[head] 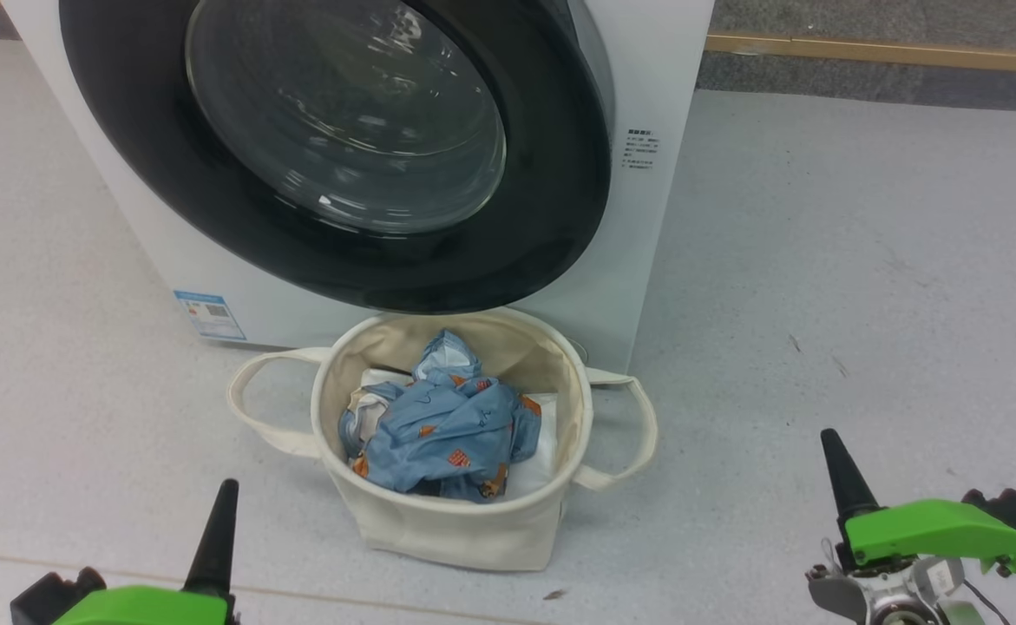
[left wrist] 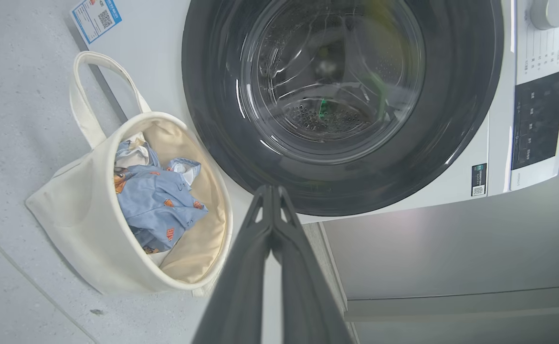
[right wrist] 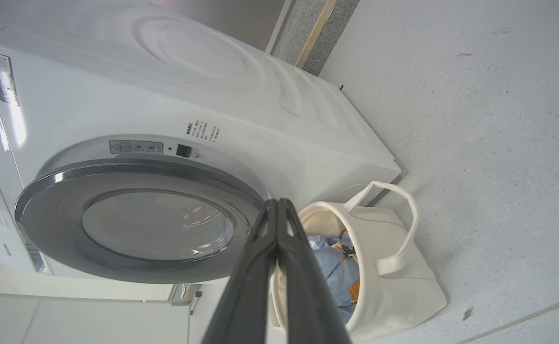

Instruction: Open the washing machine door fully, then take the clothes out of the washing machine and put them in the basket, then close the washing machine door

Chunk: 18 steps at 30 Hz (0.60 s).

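The washing machine door point(head: 343, 121), black-rimmed with a domed glass centre, stands slightly open on the white washing machine point(head: 646, 217). Just in front of it, on the floor, stands the cream basket point(head: 447, 538), holding light blue printed clothes point(head: 447, 425) and some white cloth. My left gripper point(head: 229, 486) is shut and empty at the lower left, short of the basket. My right gripper point(head: 829, 436) is shut and empty at the lower right, well clear of it. The left wrist view has the left gripper point(left wrist: 270, 188) below the door point(left wrist: 332, 81), beside the basket point(left wrist: 83, 215) and clothes point(left wrist: 157, 205). The right wrist view has the right gripper point(right wrist: 278, 201), door point(right wrist: 155, 224), basket point(right wrist: 398, 291) and clothes point(right wrist: 336, 272).
Grey speckled floor point(head: 863, 260) spreads wide to the right of the machine and basket. A wooden strip point(head: 881, 50) runs along the back right. A blue sticker point(head: 208, 314) marks the machine's lower left front. The control panel point(left wrist: 537, 119) sits beside the door.
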Tool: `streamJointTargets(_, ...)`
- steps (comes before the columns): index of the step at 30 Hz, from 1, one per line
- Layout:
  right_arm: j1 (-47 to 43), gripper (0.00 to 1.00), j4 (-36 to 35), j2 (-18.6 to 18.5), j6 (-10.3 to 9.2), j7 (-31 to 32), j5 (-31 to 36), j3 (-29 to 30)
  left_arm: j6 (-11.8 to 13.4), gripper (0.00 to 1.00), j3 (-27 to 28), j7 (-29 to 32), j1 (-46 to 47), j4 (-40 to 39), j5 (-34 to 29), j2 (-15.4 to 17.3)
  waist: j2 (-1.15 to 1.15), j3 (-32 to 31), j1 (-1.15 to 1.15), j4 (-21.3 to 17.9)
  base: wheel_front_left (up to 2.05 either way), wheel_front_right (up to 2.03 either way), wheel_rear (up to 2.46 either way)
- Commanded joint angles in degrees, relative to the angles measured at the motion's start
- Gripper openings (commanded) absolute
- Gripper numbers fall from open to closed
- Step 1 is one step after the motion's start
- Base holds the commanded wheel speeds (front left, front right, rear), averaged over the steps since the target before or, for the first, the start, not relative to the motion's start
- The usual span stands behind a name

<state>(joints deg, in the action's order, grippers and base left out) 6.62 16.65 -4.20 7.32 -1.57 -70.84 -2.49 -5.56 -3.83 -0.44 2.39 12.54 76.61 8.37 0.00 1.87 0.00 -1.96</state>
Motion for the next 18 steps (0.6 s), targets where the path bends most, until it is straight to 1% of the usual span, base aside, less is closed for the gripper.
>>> streamJointTargets(1, 0.69, 0.00, -2.35, -0.69, 0.12, 0.47, -1.83, -0.02, -0.47, 0.00, 2.38, 0.56, 2.86, -1.30, 1.35, -0.01, 0.00, -0.08, 0.00, 0.10, 0.00, 0.00, 0.00)
streamJointTargets(18, 0.13, 0.00, -2.53, -0.59, 0.14, 2.81, -10.84, 2.73, -1.08, 0.00, 5.40, 2.98, 3.22, -0.14, 7.54, -2.07, 0.00, -0.75, 0.00, 0.87, 0.00, 0.00, 0.00)
